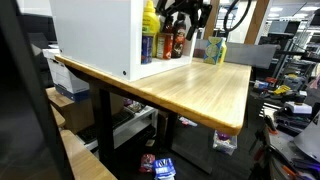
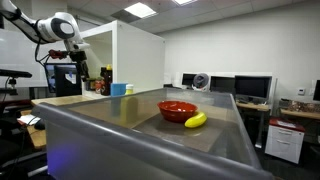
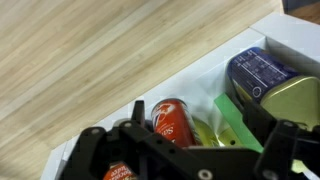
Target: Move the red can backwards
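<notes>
The red can (image 3: 172, 120) stands upright on the white shelf floor among other containers. In an exterior view it shows as a small red cylinder (image 1: 180, 45) at the open front of the white cabinet (image 1: 95, 35). My gripper (image 3: 190, 152) hangs just above the can with its black fingers spread wide to either side, open and holding nothing. It also shows above the can in an exterior view (image 1: 185, 20). In an exterior view the arm reaches towards the cabinet at the far left and the gripper (image 2: 78, 66) is small and dark.
A yellow bottle (image 1: 150, 20) and a dark bottle (image 1: 166, 42) stand beside the can. The wrist view shows a yellow bottle (image 3: 205, 132), a green piece (image 3: 236, 115) and a blue container (image 3: 262, 70) close by. The wooden table (image 1: 190, 85) extends in front. A red bowl (image 2: 177, 108) and banana (image 2: 196, 120) lie nearer the camera.
</notes>
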`<act>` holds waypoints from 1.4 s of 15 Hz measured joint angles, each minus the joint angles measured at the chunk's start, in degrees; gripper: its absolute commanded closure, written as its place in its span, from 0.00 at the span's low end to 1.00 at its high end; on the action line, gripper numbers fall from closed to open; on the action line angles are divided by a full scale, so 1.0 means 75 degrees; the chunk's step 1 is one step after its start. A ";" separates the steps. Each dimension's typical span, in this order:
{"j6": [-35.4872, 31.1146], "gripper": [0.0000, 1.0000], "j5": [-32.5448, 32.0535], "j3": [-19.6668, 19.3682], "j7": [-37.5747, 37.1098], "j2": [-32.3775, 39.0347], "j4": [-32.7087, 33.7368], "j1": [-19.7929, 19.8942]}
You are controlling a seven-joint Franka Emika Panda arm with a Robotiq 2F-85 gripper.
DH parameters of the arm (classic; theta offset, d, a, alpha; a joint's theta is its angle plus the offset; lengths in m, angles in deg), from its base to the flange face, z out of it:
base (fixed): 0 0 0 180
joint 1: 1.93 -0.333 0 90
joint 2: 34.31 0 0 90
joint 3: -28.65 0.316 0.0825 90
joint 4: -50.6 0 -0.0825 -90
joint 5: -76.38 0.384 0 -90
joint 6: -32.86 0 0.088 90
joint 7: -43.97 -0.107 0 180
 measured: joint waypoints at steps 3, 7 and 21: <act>0.0208 0.00 0.0492 -0.0287 0.1316 -0.0266 -0.0105 -0.0059; 0.0258 0.00 0.0852 -0.0980 0.3106 -0.0483 -0.0378 -0.0477; 0.0478 0.48 0.0989 -0.1241 0.7879 -0.0592 -0.1064 -0.0279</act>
